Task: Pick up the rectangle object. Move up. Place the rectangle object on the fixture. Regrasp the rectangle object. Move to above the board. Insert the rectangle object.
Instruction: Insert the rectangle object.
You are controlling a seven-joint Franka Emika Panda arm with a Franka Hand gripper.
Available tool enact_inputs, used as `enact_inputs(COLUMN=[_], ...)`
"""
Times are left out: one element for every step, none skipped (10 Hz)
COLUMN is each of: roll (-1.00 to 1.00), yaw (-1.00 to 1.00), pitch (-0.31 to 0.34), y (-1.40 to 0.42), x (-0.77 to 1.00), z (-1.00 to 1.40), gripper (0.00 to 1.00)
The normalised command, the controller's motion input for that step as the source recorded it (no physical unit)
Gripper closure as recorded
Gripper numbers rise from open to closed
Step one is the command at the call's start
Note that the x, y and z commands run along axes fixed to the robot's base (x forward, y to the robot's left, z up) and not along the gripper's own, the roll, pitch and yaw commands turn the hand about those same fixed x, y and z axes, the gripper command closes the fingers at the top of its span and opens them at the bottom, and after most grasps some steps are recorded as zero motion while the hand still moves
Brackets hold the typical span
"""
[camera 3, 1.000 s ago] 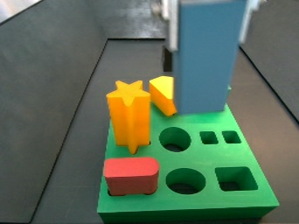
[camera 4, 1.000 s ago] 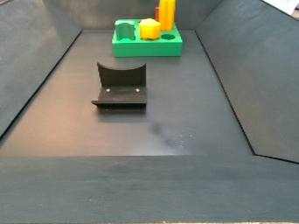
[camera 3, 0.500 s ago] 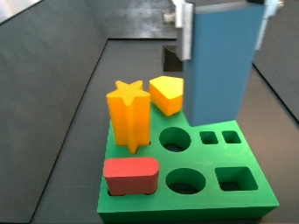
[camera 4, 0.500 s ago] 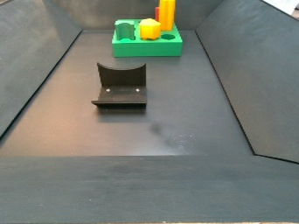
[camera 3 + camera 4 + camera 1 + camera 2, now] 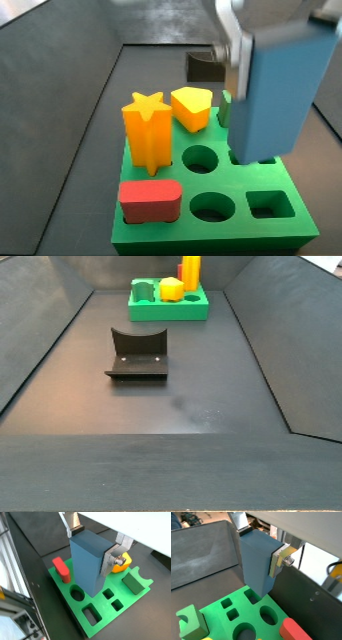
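The blue block [image 5: 283,95] is held upright in the end effector [image 5: 93,548], whose silver fingers [image 5: 111,558] are closed against its two opposite faces, as is seen in both wrist views [image 5: 258,559]. In a side view, the block has been carried across since the earlier frames: a second ago it hung in front of the yellow piece [image 5: 191,107]; half a second ago it was above the small square holes; now it hangs further toward the right edge of the board [image 5: 254,236], with its lower end just above the small holes [image 5: 253,157]. Whether it touches the board cannot be told from that view; in a wrist view a gap is seen between its lower end and the green surface [image 5: 218,614]. The block also appears larger in the frame than before.

On the board, nothing else has shifted. The orange star piece [image 5: 150,131] stands upright at the left, the red block [image 5: 148,200] sits in the near left corner, and the round holes [image 5: 201,158] and the large square hole [image 5: 273,205] are open. A green notched block [image 5: 136,582] is seen at one corner of the board in a wrist view.

In the other side view the scene is unchanged: the fixture [image 5: 138,353] stands alone in the middle of the dark tabletop [image 5: 201,406], well apart from the board [image 5: 168,304] at the far end, and the end effector and block are not made out there.

No brand, label or legible writing is seen on any piece.
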Motion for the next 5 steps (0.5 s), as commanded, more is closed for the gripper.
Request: enact_inputs(roll=[0.20,0.26,0.34,0.32,0.27], yaw=[0.20,0.20,0.15,0.10,0.00], pitch=[0.000,0.000,0.003,0.000,0.000], y=[-0.12,-0.09,-0.05,-0.02,-0.07], x=[0.77,0.71,0.71,0.67,0.60], z=[-0.33,-0.44,-0.44,-0.45,-0.46], gripper=[1.00,1.00,1.00,1.00,1.00])
